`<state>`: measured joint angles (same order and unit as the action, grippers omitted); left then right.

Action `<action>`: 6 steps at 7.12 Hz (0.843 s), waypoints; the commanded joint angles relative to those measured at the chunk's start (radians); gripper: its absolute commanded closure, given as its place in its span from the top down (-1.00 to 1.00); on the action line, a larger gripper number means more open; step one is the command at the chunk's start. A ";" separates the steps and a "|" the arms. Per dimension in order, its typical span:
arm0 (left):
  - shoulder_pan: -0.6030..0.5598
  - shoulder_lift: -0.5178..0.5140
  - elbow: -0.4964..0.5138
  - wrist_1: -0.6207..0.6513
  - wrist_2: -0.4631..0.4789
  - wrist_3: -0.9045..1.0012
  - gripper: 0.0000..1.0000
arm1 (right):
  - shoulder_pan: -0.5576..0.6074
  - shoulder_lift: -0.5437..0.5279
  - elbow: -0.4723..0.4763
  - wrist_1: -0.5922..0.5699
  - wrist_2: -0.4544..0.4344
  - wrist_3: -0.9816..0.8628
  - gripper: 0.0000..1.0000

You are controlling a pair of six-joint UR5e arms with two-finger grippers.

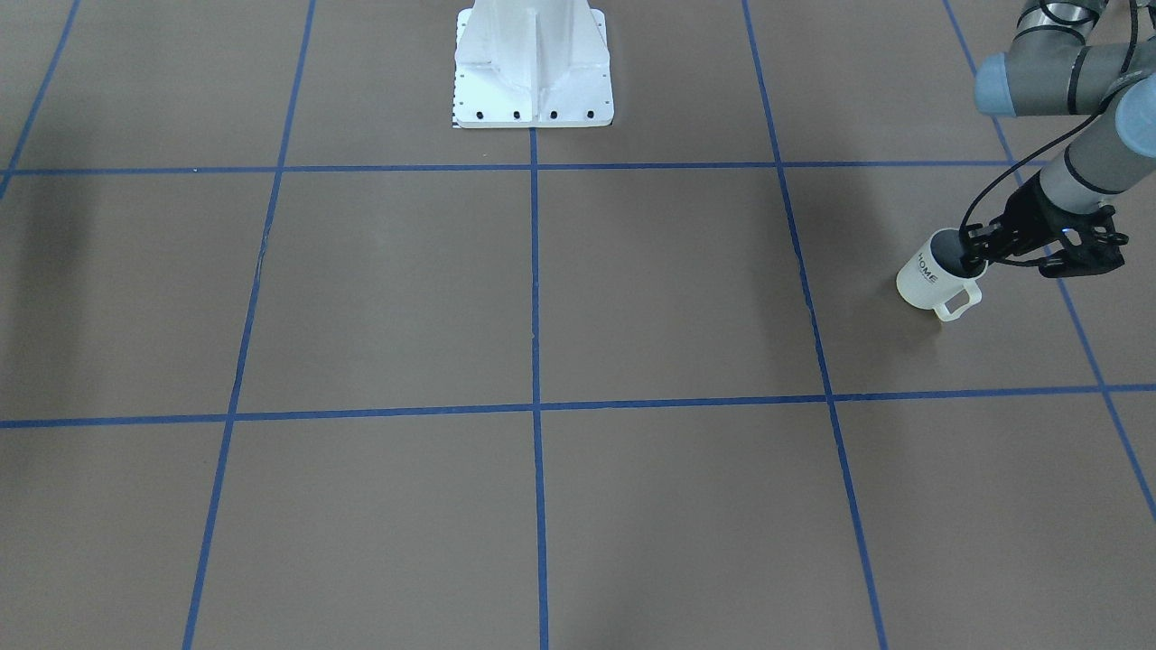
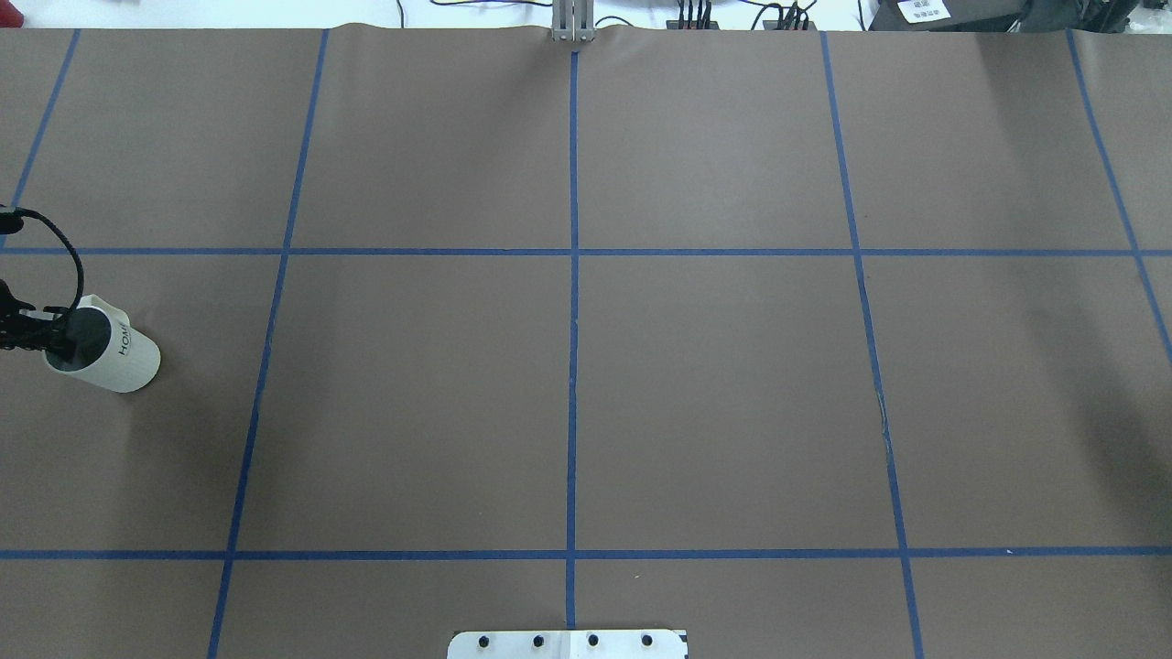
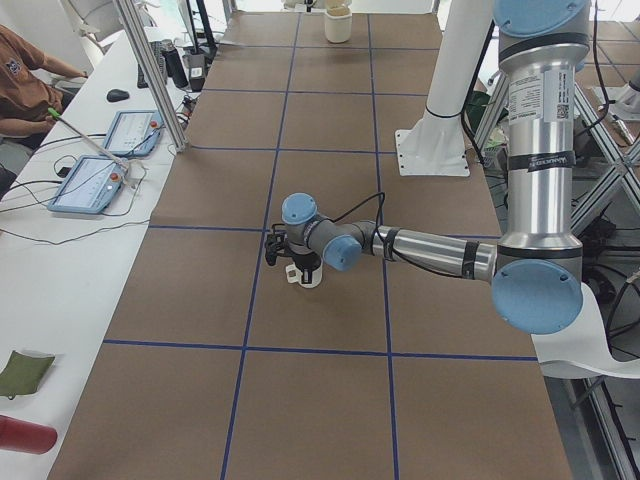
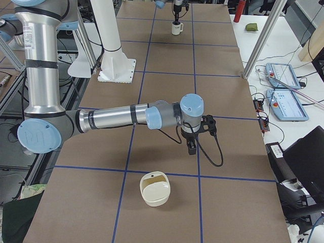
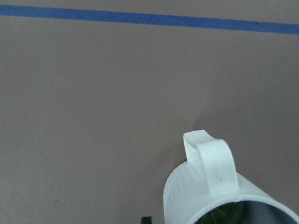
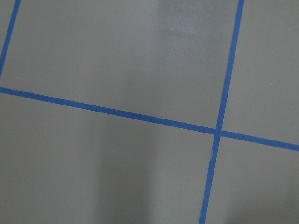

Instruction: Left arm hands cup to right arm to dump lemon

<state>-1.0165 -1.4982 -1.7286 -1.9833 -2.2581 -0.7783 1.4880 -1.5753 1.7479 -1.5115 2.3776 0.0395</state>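
My left gripper point(image 1: 974, 260) pinches the rim of the cup point(image 1: 921, 282), lemon point(image 5: 223, 215) inside, near the table point(image 1: 632, 298)'s left end; I should carry it level toward my right gripper point(image 4: 192, 148), whose opening I cannot tell.

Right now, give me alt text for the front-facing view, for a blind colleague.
The left gripper pinches the rim of the off-white cup near the view's right edge. The brown table carries a blue tape grid, with a white base plate at top centre.

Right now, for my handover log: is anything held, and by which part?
The left gripper holds the cup by its rim, one finger inside the mouth, the handle free.
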 commanded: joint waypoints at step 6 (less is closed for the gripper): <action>-0.119 -0.509 -0.088 0.742 -0.126 -0.031 -1.00 | -0.165 0.177 -0.016 0.154 -0.090 0.117 1.00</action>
<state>-1.1358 -1.9097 -1.8216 -1.3546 -2.3821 -0.7867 1.3774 -1.4494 1.7389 -1.3907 2.3436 0.0797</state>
